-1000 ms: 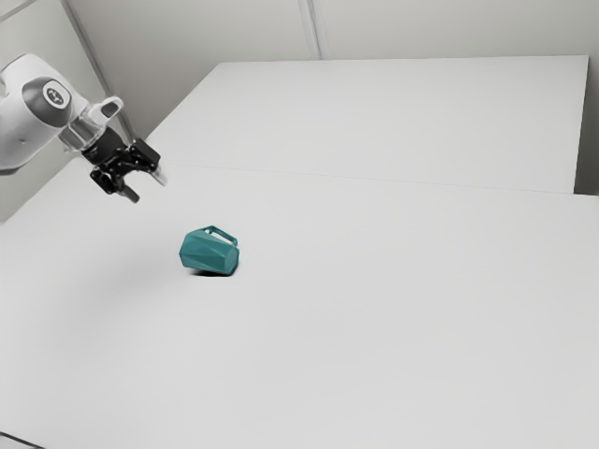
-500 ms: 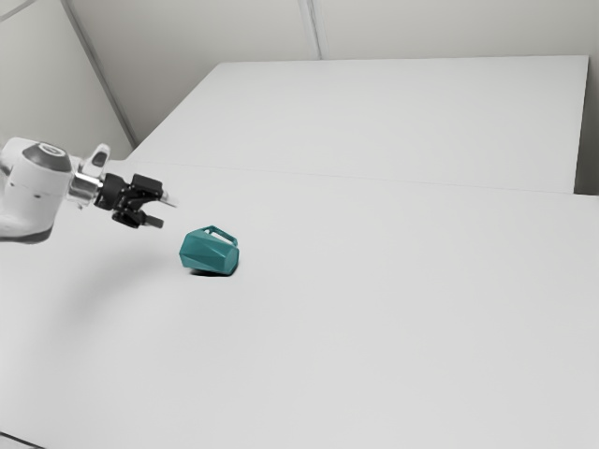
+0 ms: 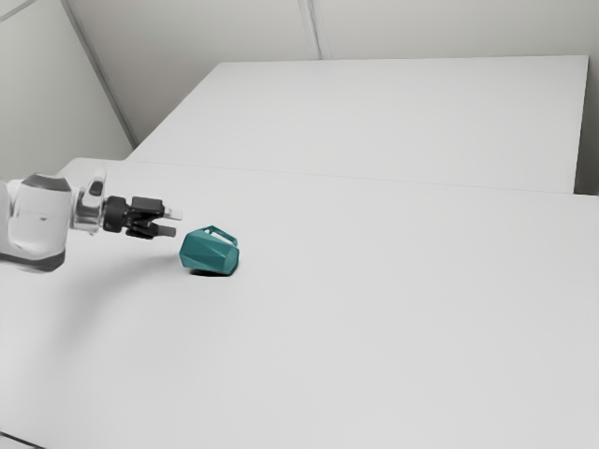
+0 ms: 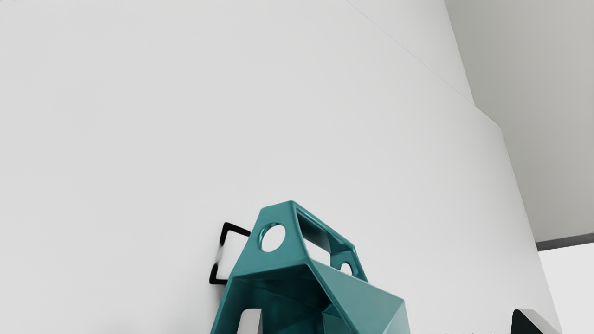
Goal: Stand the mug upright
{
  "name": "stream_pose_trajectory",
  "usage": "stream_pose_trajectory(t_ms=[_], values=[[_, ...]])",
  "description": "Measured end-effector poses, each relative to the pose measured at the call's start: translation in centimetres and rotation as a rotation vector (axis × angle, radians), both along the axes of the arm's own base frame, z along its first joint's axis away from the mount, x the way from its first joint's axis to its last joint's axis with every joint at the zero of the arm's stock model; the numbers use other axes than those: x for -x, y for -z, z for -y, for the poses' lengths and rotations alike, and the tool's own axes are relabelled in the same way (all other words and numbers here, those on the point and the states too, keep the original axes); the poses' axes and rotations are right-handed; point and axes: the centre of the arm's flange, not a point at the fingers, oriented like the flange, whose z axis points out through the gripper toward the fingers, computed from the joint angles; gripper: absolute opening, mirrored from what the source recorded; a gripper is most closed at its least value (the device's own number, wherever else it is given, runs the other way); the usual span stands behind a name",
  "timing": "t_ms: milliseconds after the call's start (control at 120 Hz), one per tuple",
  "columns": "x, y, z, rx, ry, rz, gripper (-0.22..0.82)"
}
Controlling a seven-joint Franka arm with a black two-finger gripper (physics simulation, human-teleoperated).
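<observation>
In the exterior view my gripper [image 3: 174, 224] is held nearly level, just to the left of the teal faceted mug [image 3: 208, 253] and a little above it. The mug lies on its side, its handle on top and its base toward the exterior view's right. In the wrist view the mug [image 4: 371, 297] turns its dark opening toward my hand. My gripper [image 4: 386, 321] is open there, one finger in front of the mug's mouth and the other off beside the mug. Nothing is held.
The mug rests on a large white table [image 3: 374, 337], with a raised-looking white section [image 3: 393, 122] behind it, beyond a thin seam. The table's edge [image 3: 21, 441] crosses the exterior view's lower left corner.
My hand has come down and toward the exterior view's right, tilting from a downward slant to nearly level, and is now close to the mug. The mug has not moved.
</observation>
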Motion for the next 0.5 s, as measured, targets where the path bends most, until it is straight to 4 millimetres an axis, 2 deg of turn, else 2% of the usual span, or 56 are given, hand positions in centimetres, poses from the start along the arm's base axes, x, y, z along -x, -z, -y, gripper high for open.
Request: stream_pose_trajectory(t_ms=[500], values=[[0.6, 2.3, 1.8, 0.058, 0.057, -0.026, 0.58]])
